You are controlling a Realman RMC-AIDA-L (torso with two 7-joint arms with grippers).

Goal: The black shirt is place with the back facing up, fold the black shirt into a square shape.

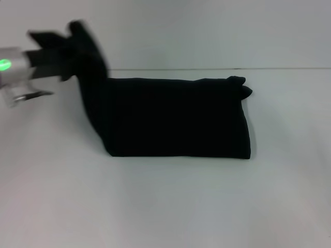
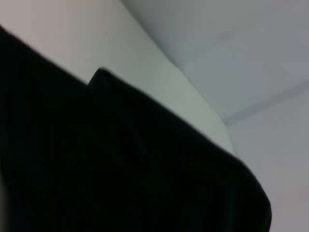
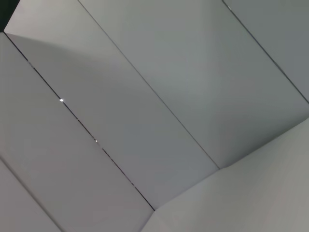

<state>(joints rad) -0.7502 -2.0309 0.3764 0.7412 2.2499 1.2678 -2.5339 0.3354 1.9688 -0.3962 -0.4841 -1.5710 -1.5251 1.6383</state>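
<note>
Shirt [image 1: 176, 116] soft, limp; left gripper [image 1: 70, 51], upper left, jaws clamped on raised end. Regrip at corners. Right gripper unseen.

My head camera looks forward and down on the pale white table [image 1: 165, 206], taking in the whole folded plain black cloth shirt [image 1: 176, 119] from a middling distance. My left wrist camera sits very close against that same black shirt [image 2: 120, 169], which fills most of its frame. My right wrist camera faces only bare grey panelled surfaces [image 3: 154, 116], sharing nothing with the others.
</note>
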